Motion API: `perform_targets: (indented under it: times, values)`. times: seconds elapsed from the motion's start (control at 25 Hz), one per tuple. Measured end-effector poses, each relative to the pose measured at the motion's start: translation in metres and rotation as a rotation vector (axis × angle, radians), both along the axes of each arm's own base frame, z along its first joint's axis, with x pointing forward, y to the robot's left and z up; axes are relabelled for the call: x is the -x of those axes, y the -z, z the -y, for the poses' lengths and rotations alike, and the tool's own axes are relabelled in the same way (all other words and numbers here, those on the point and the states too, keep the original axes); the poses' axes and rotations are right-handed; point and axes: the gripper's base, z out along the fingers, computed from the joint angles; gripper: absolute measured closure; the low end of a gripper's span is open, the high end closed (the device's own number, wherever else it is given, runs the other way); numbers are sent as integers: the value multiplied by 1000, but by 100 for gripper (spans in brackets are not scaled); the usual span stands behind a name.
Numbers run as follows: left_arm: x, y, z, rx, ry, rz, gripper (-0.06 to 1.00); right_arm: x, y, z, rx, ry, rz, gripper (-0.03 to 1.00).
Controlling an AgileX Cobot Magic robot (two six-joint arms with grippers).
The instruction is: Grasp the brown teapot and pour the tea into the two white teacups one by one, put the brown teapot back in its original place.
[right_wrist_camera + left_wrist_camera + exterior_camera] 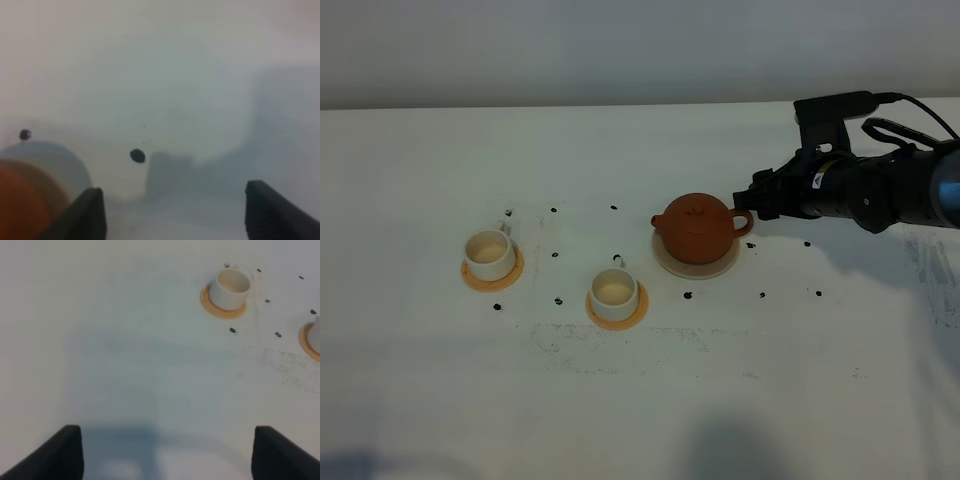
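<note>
The brown teapot (696, 226) stands on its cream saucer (695, 265) right of centre, spout to the left and loop handle (743, 222) to the right. My right gripper (750, 199) hovers just behind the handle, open and empty. In the right wrist view (175, 215) the teapot (20, 200) lies outside the jaws, on the saucer (57, 160). One white teacup (488, 253) stands at the left and the other (614, 291) nearer the centre. My left gripper (167, 455) is open and empty over bare table, far from the left cup (230, 286).
Each cup sits on an orange-tan coaster (492, 274) (617, 311). Small black marks (687, 295) dot the white table around the cups and saucer. The table's back edge (570, 105) runs along the far side.
</note>
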Motion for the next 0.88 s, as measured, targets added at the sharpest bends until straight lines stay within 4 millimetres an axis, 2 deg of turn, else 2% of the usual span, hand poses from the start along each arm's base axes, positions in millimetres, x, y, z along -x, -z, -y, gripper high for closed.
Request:
perform_targets:
  times: [0.4,0.88]
  values:
    - [0,0,0,0,0,0,27,6,5,3,36,8,-83,38]
    - [0,0,0,0,0,0,27,10,6,-5,66,-39,-91,38]
